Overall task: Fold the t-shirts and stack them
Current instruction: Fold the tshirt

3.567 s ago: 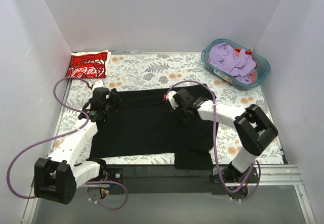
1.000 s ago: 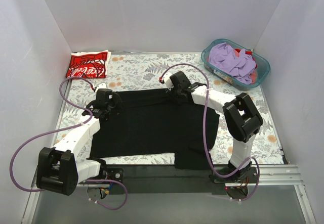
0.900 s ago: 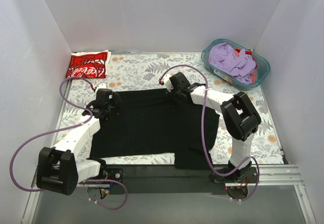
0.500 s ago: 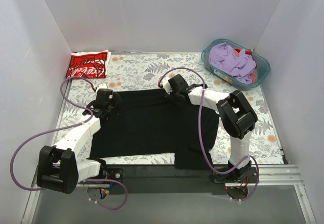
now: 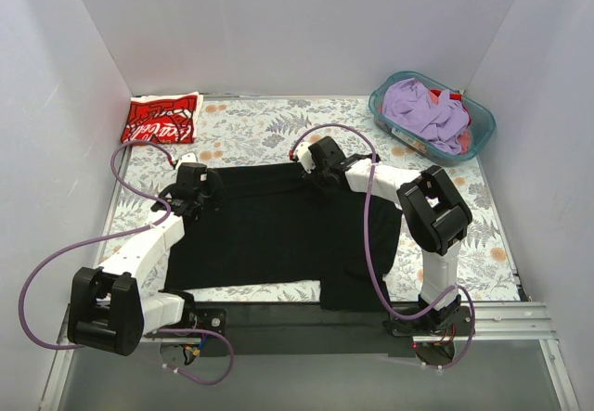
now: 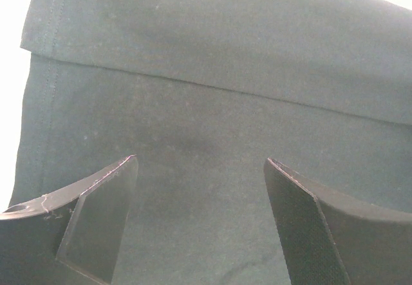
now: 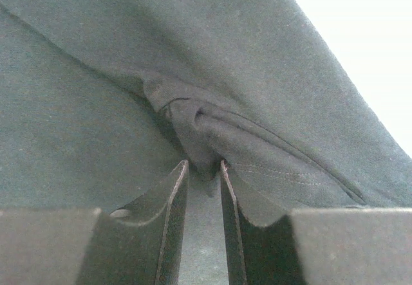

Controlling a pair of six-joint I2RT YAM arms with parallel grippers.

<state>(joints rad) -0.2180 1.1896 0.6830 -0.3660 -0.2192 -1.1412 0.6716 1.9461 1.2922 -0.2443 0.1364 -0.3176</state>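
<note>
I have the black t-shirt (image 5: 278,230) spread flat across the middle of the table (image 5: 269,128), its near hem at the near edge. The red t-shirt (image 5: 162,119) lies folded in the far left corner, well apart from it. That is where the stack belongs.

The right gripper (image 7: 204,169) is down on the shirt's far edge. Its fingers are drawn nearly together on a small bunched pinch of black cloth. From the wrist view the bite looks shallow, right at the tips. The left gripper (image 5: 192,188) sits over the far left part of the shirt, fingers spread wide and holding nothing. A folded band of cloth lies just beyond them.

I judge the step in hand to be taking the far edge for a fold towards me. To do it well:
- seat the right pinch deeper before lifting, or it may slip
- bring the left fingers onto the same far edge and close them, so both corners rise together
- lift low and evenly, keeping the edge taut
- stay clear of the basket (image 5: 379,107) in the far right corner
</note>
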